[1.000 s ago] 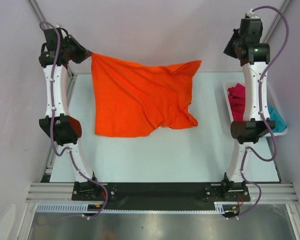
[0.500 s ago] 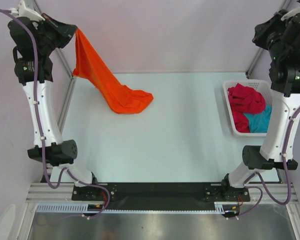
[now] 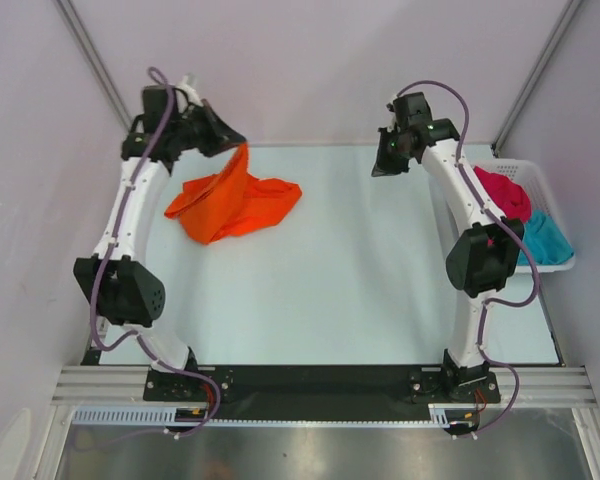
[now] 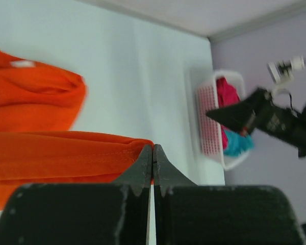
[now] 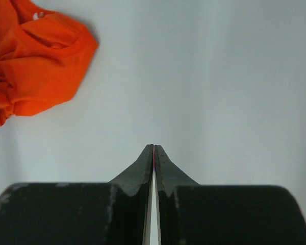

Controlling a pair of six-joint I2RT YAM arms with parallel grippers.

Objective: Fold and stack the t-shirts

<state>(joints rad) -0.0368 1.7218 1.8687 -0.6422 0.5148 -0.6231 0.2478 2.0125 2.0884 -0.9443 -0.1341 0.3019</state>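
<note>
The orange t-shirt [image 3: 230,203] lies bunched on the far left of the table, with one edge lifted. My left gripper [image 3: 240,147] is shut on that edge; in the left wrist view the jaws [image 4: 153,148] pinch the orange hem [image 4: 56,153]. My right gripper [image 3: 379,171] is shut and empty above the far middle of the table, well right of the shirt. Its wrist view shows closed jaws [image 5: 154,148] over bare table and the orange shirt [image 5: 38,61] at upper left. The red t-shirt [image 3: 505,192] and teal t-shirt [image 3: 545,240] lie crumpled in the basket.
The white lattice basket [image 3: 528,166] stands at the table's right edge; it also shows in the left wrist view [image 4: 208,117]. Purple walls and metal frame posts enclose the back and sides. Both arm bases sit at the near edge.
My left gripper has moved inward from the left, and the hanging orange shirt now lies bunched on the table. My right arm has swung down and inward over the far middle.
</note>
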